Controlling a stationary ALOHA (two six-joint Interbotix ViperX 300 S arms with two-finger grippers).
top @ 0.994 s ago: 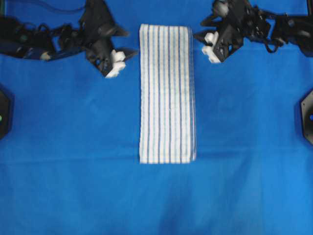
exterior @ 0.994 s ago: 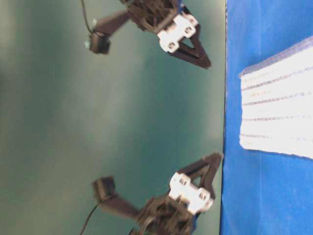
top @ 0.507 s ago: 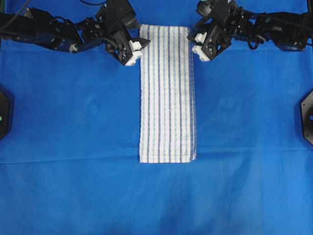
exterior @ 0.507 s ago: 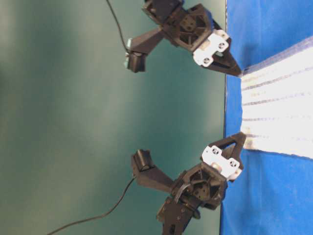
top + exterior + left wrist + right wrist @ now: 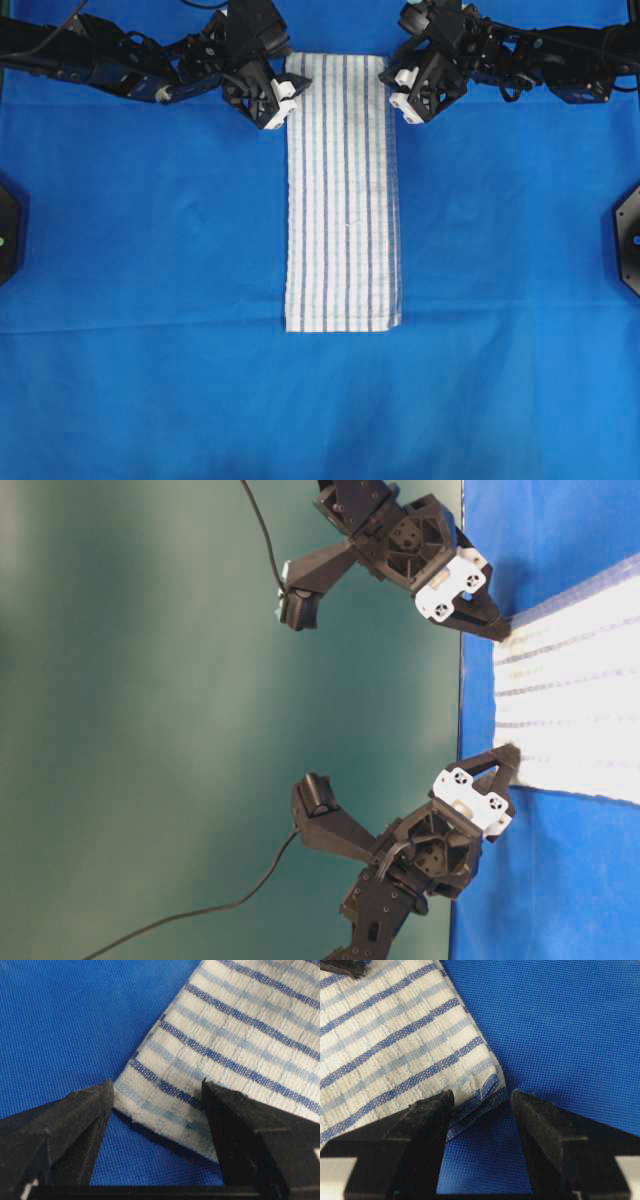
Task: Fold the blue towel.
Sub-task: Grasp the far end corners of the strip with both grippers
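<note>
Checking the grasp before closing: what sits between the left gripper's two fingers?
A corner of the blue towel, over the blue tablecloth, in the left wrist view.

Bright, even light; soft overhead focus (wrist views sharp).

The blue towel (image 5: 240, 1045) is coarse woven cloth; the tablecloth (image 5: 65, 1025) a fine matt mesh-like fabric.
</note>
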